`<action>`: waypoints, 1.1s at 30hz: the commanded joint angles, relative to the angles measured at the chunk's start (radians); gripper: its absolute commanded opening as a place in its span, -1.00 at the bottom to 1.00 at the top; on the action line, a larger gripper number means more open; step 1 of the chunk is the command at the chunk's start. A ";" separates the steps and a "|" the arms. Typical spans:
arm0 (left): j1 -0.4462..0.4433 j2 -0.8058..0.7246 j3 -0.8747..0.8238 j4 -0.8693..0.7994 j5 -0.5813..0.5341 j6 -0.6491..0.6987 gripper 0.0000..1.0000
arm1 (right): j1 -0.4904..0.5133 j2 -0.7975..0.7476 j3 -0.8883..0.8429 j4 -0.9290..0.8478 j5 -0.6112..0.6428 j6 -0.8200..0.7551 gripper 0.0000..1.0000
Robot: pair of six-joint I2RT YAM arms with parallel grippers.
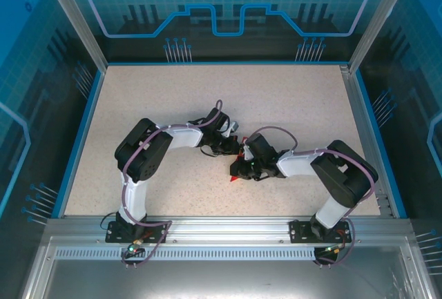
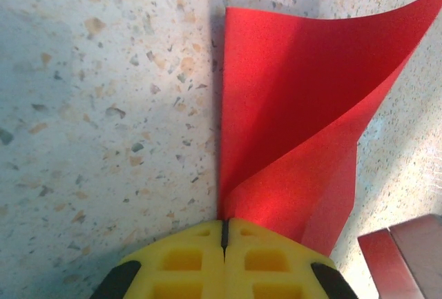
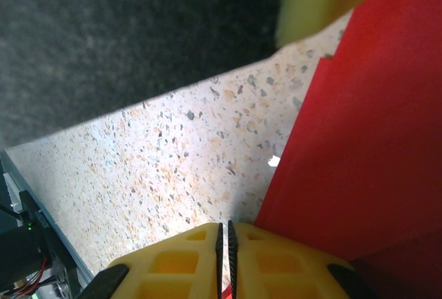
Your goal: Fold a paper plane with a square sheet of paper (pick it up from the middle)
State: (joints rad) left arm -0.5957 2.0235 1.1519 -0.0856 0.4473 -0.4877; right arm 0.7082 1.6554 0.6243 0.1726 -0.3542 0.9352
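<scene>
The square sheet of paper (image 2: 297, 105) is bright red and lies mid-table, partly folded, with one flap curling up off the surface. My left gripper (image 2: 225, 226) is shut, and the raised flap's edge runs straight into the seam of its yellow jaws. From above, the left gripper (image 1: 228, 149) and right gripper (image 1: 242, 168) meet over the paper (image 1: 235, 174), hiding most of it. My right gripper (image 3: 224, 228) is open by a narrow slit at the paper's (image 3: 373, 147) edge. A sliver of red shows in that slit, and the sheet passes under its right finger.
The speckled beige table (image 1: 276, 99) has a blue rim and clear walls on three sides. A metal rail (image 1: 221, 226) at the near edge carries both arm bases. A blurred yellow finger (image 3: 318, 2) of the left gripper hangs above the paper in the right wrist view.
</scene>
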 commanded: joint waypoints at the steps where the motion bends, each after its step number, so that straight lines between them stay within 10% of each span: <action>1: -0.030 0.139 -0.015 0.021 -0.115 0.032 -1.00 | 0.069 0.005 -0.003 -0.127 -0.062 -0.011 -0.74; 16: -0.032 0.138 -0.012 0.014 -0.099 0.048 -1.00 | 0.104 -0.049 -0.002 -0.169 -0.054 0.003 -0.74; 33: -0.030 0.125 -0.010 0.021 -0.060 0.066 -1.00 | -0.220 -0.176 0.045 -0.193 -0.041 -0.043 -0.77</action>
State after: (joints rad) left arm -0.5919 2.0319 1.1637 -0.0906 0.4717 -0.4461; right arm 0.5095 1.4590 0.6350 0.0254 -0.3756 0.9295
